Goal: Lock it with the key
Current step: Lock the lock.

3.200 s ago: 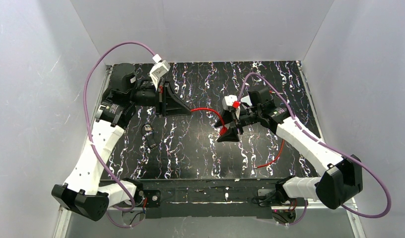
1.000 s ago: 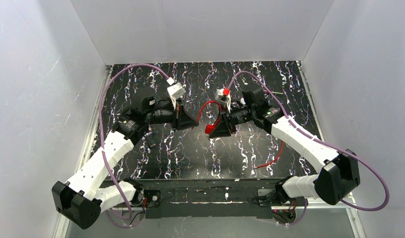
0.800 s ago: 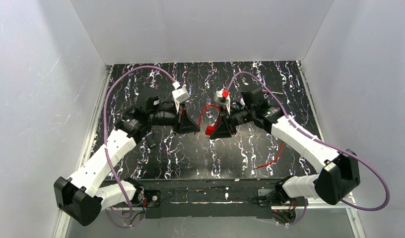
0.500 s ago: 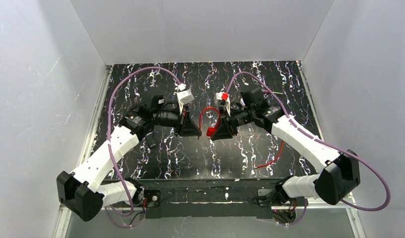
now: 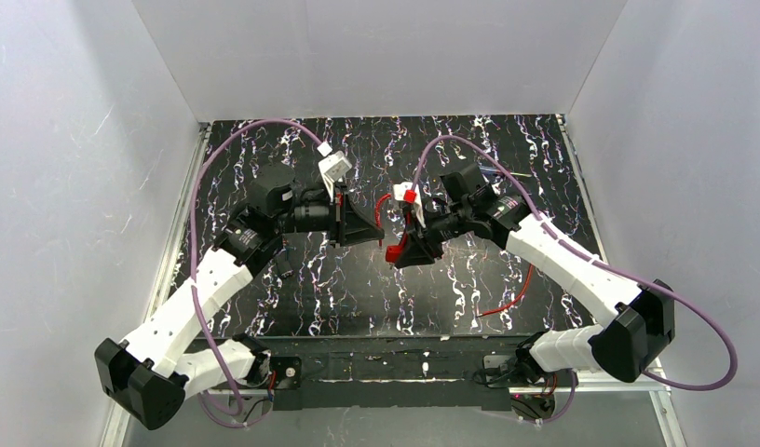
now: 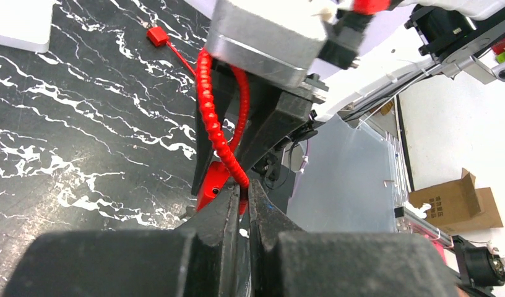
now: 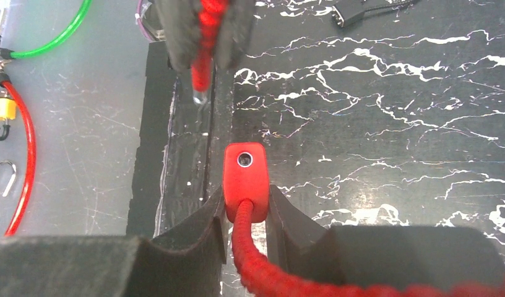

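While the right pincer (image 7: 245, 199) pinches the red lock body (image 7: 244, 179) above the desk (image 5: 358, 289), the left pincer (image 6: 244, 190) is pressed together on the lock's red cable (image 6: 208, 111). Its metal tip (image 7: 200, 96) faces the body's hole but stays apart from it. A thin red wire (image 5: 518, 298) lies on the desk nearby.

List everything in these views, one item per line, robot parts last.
table: one, black with white veins, under both arms
lock body: one, red, clamped in the right pincer
cable end: one, red with a metal tip, clamped in the left pincer, apart from the lock body
thin cord: one, red, on the table beside the right arm
key-like item: one, black, on the table; too small to be sure
arms: two, white and black; left arm on the left
pincers: two, black, both shut
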`<state>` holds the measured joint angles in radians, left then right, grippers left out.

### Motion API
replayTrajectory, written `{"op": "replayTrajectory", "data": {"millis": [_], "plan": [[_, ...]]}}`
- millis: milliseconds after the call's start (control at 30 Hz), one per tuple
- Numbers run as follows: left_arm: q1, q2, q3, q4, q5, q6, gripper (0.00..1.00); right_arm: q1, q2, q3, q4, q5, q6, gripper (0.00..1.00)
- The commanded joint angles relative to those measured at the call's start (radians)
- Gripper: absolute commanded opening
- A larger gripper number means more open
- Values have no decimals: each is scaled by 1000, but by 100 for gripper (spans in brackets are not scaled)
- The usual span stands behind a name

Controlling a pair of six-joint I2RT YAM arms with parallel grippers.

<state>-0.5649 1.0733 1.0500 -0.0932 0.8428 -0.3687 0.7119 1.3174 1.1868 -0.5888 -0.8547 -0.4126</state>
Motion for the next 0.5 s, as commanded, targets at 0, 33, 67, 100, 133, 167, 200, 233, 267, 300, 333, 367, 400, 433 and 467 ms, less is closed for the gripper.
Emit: {"op": "replayTrajectory", "data": {"millis": [0,33,67,100,133,167,200,233,267,300,333,367,400,433,467], "plan": [[-28,9,-16,137,-63,-50,0,42,21,56,-44,-15,-41,1],[-32,11,-18,137,-68,-46,0,45,26,63,-48,-16,-42,1],[-36,12,-18,138,-74,-40,0,48,30,70,-53,-18,-46,1],[-38,12,-18,138,-80,-36,0,52,34,76,-61,-20,-51,1],[-38,12,-16,138,-85,-33,0,57,37,81,-67,-22,-57,1],[-38,13,-15,138,-90,-30,0,61,39,83,-71,-22,-61,1],[-38,14,-14,138,-94,-28,0,65,41,83,-73,-21,-64,1],[-39,16,-14,138,-95,-29,0,68,43,83,-73,-20,-66,1],[-41,18,-14,138,-96,-29,0,71,45,84,-72,-20,-66,1],[-43,20,-15,138,-97,-28,0,73,47,85,-72,-22,-66,1],[-46,21,-16,136,-98,-24,0,75,49,87,-71,-24,-66,1],[-48,21,-18,135,-101,-21,0,78,50,89,-73,-25,-67,1],[-48,22,-21,134,-105,-17,0,80,51,91,-75,-27,-70,1],[-48,22,-22,133,-109,-10,0,81,50,92,-77,-26,-72,1],[-48,22,-23,130,-112,-2,0,81,50,92,-78,-25,-73,1]]}}
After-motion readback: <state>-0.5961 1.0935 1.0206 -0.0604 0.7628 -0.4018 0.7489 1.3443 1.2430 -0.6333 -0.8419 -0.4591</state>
